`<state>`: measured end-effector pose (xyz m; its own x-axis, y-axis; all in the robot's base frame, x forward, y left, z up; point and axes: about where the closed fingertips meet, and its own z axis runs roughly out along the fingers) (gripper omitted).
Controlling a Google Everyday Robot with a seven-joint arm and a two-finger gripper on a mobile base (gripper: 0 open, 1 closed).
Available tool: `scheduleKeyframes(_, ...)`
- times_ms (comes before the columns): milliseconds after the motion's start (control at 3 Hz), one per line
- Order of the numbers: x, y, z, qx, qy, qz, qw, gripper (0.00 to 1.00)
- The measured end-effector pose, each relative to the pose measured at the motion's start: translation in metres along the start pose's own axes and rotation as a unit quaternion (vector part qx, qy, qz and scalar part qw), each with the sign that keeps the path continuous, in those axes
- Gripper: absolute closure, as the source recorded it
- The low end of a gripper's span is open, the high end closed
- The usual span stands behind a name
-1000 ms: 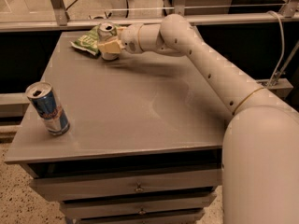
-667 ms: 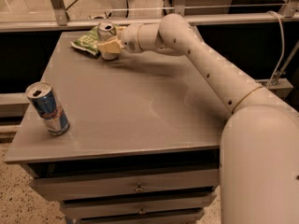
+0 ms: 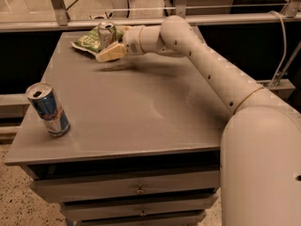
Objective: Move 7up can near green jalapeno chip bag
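Note:
The 7up can [image 3: 107, 33] stands upright at the far left of the table, its shiny open top showing. The green jalapeno chip bag [image 3: 87, 41] lies flat right beside it on its left, touching or nearly touching. My gripper [image 3: 106, 52] reaches in from the right and sits at the can's lower part, hiding the can's base. The can stays upright against the gripper.
A blue-and-silver can [image 3: 48, 109] stands near the front left corner of the grey table [image 3: 141, 121]. Drawers sit below the tabletop. A metal rail [image 3: 221, 19] runs behind the table's far edge. My arm spans the right side of the table.

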<state>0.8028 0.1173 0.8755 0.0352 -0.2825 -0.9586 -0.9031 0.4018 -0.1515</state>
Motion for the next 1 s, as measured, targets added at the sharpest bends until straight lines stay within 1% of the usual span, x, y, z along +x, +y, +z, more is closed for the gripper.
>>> scheduleKeyframes(333,0.004,-0.008,-0.020,0.015,0.007,-0.006,0.9998,0.00)
scheduleKeyframes(667,-0.001,-0.032,-0.076,0.061,0.013,-0.016,0.9979,0.00)
scheduleKeyframes(1000,-0.017,-0.060,-0.163,0.130,-0.002,-0.024,0.9912,0.00)
